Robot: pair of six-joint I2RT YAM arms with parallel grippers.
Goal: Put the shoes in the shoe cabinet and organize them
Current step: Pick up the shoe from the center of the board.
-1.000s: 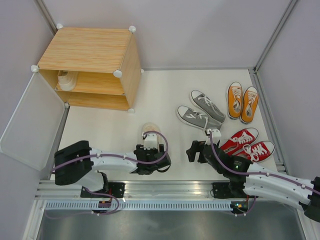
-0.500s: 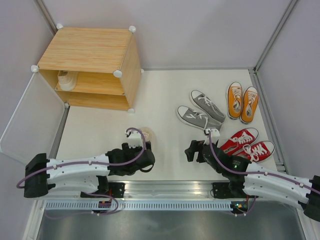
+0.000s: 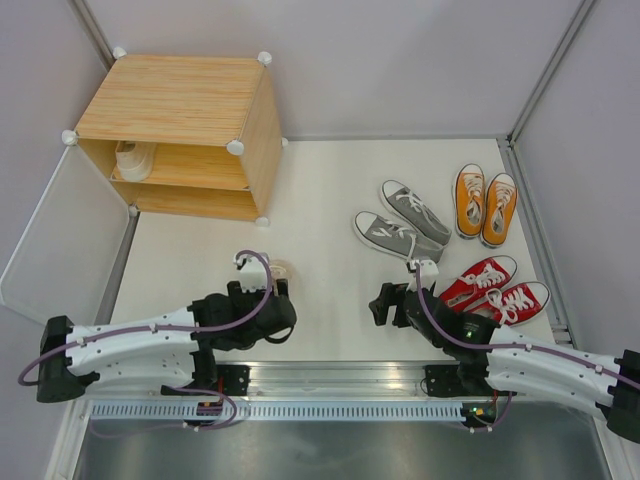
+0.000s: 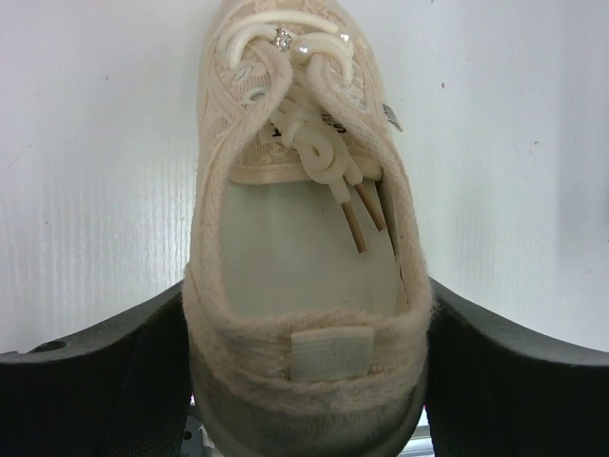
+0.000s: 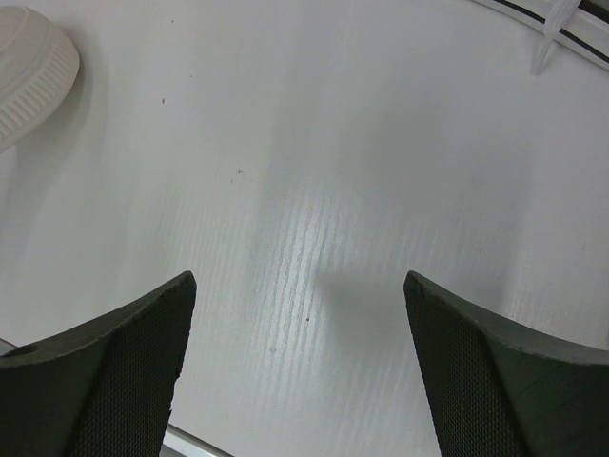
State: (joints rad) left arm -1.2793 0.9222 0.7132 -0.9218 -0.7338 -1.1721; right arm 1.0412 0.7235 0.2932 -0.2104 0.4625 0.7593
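My left gripper point(image 3: 268, 303) is shut on the heel of a cream shoe point(image 3: 281, 268), toe pointing away. In the left wrist view the shoe point(image 4: 300, 238) fills the gap between the fingers point(image 4: 114, 371), over the white table. Its mate point(image 3: 135, 158) lies on the middle shelf of the light-wood shoe cabinet point(image 3: 180, 100) at the back left, whose white door point(image 3: 60, 250) hangs open. Grey shoes point(image 3: 400, 222), orange shoes point(image 3: 485, 203) and red shoes point(image 3: 497, 290) lie on the right. My right gripper point(image 3: 385, 300) is open and empty point(image 5: 300, 314) over bare table.
The right wrist view shows the cream shoe's white toe point(image 5: 29, 71) at its top left and a grey shoe's sole and lace point(image 5: 561, 24) at its top right. Grey walls enclose the table; a metal rail point(image 3: 320, 375) runs along the near edge.
My left arm has swung to the left with the cream shoe in its grip, away from the table's middle. The right arm has barely moved.
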